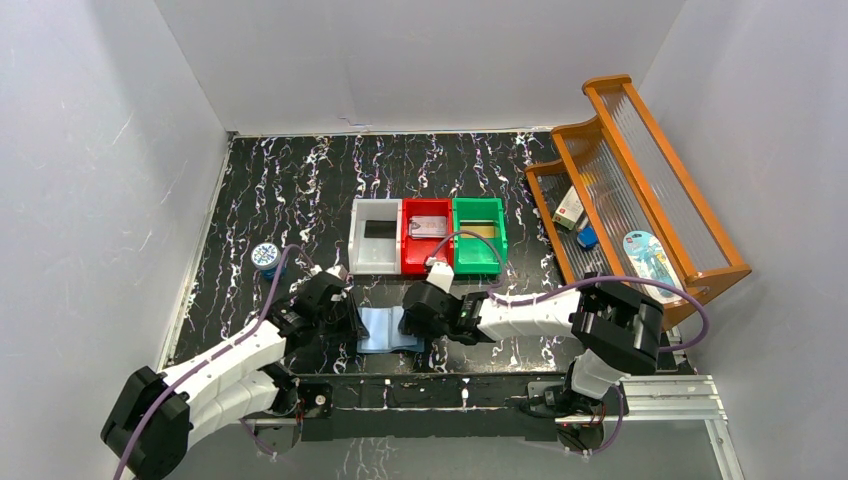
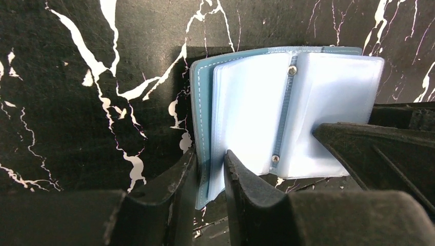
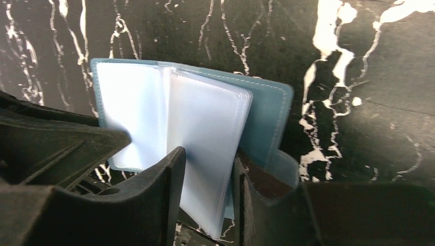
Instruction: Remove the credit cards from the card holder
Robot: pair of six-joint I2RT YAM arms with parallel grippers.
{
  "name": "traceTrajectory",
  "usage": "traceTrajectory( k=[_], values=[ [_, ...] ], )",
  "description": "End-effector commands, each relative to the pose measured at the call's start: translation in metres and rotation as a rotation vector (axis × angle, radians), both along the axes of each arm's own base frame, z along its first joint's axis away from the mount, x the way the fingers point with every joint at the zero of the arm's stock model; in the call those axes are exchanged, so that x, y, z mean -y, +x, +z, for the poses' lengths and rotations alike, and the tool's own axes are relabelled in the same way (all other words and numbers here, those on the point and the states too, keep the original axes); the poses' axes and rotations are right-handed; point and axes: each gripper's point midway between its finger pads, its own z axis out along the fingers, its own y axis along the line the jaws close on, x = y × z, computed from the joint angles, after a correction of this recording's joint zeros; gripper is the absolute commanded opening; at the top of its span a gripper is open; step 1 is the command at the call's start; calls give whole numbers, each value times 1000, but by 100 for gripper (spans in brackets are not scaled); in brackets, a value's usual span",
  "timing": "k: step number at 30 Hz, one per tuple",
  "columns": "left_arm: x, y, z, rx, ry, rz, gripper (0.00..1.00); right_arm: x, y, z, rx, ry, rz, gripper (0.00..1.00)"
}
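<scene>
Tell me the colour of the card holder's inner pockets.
Clear, pale blue-white pockets in the teal card holder; the left wrist view shows them best.

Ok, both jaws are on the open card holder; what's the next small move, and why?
Probably turn the clear sleeves between the right gripper's open fingers over toward the left arm. The left gripper is closing on the card holder at its cover edge, and the sleeves showing in both wrist views look empty, so any card left would be in a pocket not yet exposed.
</scene>
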Motion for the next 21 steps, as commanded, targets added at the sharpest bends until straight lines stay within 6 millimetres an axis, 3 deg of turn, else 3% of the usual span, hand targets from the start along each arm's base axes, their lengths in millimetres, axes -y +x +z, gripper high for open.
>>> traceTrajectory(
  k=[1,9,11,15,21],
  values=[
    [19,-7,8,-9,-105,-56,22,-35,-15,25,-51,170,63,42],
    [19,-5,12,7,-101,-67,18,-47,-19,39,-34,248,126,8],
    [19,-4,12,9,-101,-67,16,-45,-18,35,-37,236,123,6],
    [19,-5,13,12,-104,-69,14,-38,-18,24,-91,235,117,6],
    [17,-3,18,26,-94,-64,13,-6,-7,16,-102,183,29,30]
  ],
)
